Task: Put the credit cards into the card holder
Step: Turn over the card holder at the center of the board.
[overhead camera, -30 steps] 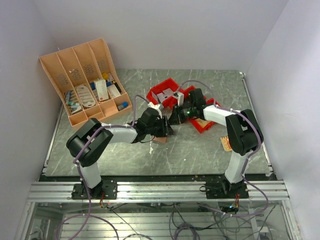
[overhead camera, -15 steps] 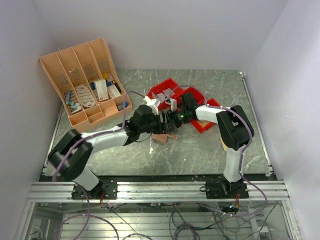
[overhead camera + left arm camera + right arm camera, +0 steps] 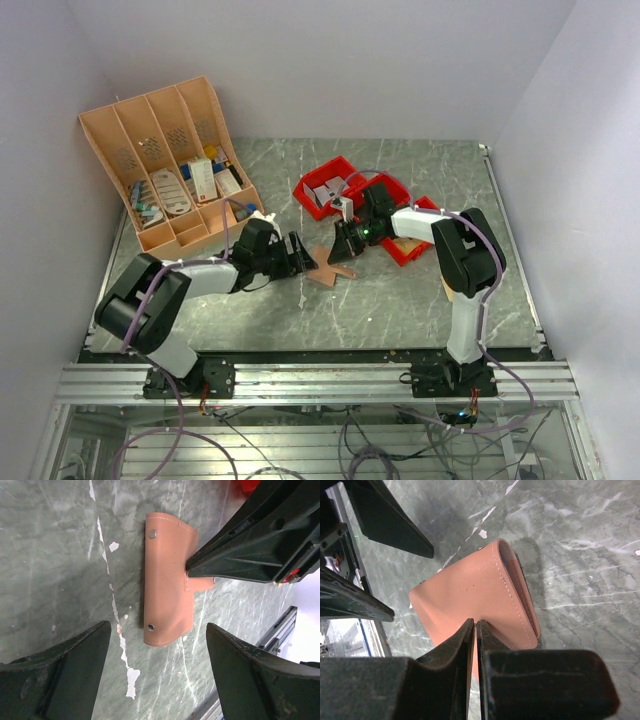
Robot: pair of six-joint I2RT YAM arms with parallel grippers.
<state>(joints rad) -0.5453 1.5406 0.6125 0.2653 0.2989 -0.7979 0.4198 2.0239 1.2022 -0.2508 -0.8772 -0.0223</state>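
The card holder [image 3: 167,587] lies flat near the middle of the table [image 3: 55,555], between the two arms. Its inside is hidden, and the top view shows it too small for detail. In the left wrist view its long axis runs top to bottom, with a stud [image 3: 152,533] near each end of its left side. The right fingers [image 3: 445,675] are clamped on its right edge and cover that edge. The left fingers [image 3: 60,675] stand wide apart, short of it and not touching.
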